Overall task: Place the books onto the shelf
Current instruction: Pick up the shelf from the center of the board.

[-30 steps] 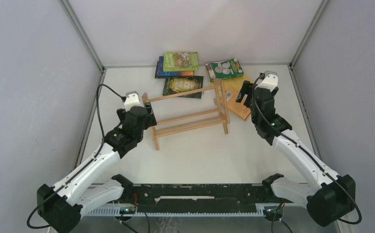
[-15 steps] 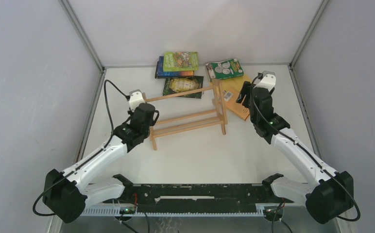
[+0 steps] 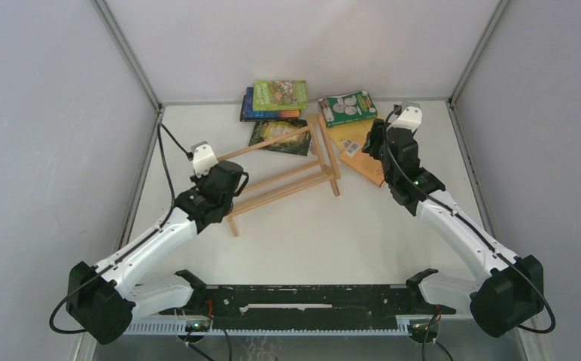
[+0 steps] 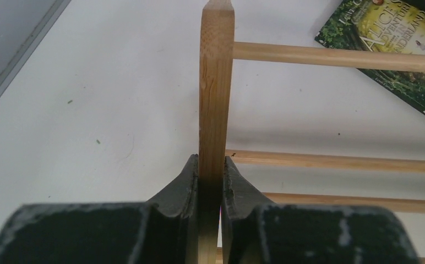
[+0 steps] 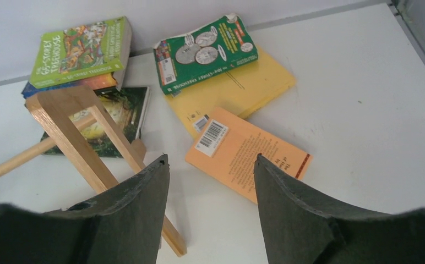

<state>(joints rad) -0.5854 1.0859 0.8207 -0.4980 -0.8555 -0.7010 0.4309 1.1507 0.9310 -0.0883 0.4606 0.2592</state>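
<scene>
Moved: shelf (image 3: 284,183) slewed, right end swung back and leftward toward the books (image 3: 280,94); left arm drawn in with it.
Left end effector (image 4: 210,181): clamped on shelf's left end post, probably to drag it square.
Right end effector (image 5: 210,158): jaws apart, empty, above orange book (image 5: 249,159), beside shelf's right end.
Books: flat at back of counter (image 3: 393,226), none shelved.

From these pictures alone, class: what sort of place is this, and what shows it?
Probably a robot test cell: plain grey partition walls around a white table, two white-and-black robot arms bolted at its near edge, and a small light-wood slatted rack beside loose thin paperbacks.
</scene>
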